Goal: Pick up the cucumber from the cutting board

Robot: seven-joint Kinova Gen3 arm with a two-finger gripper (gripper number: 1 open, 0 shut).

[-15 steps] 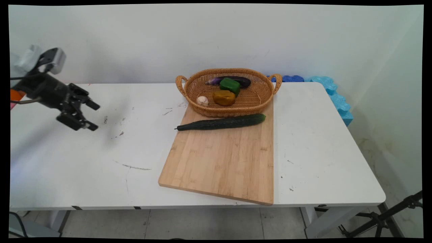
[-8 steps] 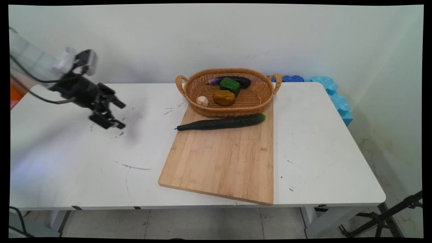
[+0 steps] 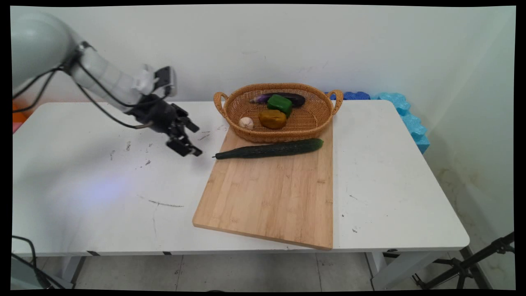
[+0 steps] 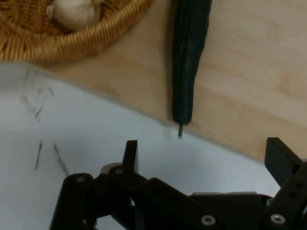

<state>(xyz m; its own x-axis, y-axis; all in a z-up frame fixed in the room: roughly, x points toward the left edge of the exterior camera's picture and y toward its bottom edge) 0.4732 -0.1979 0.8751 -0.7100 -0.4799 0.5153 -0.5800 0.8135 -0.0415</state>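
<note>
1. Claw point(image 3: 191, 141) black, two-finger, spread wide, gripping nothing; hangs over bare white tabletop point(image 3: 102, 185) left of centre, near the back edge.
2. White arm slopes down from upper left, claw tilted toward the cucumber's stem tip.
3. Cucumber point(image 3: 269, 149): long, dark green, bumpy skin, lying across the far end of a pale bamboo cutting board point(image 3: 271, 193), mid-tabletop.
4. Oval woven wicker basket point(image 3: 306, 125) with loop handles at the back edge, touching the board: white garlic point(image 3: 246, 122), brown lump point(image 3: 272, 119), green pepper point(image 3: 280, 103), purple eggplant point(image 3: 298, 98).
</note>
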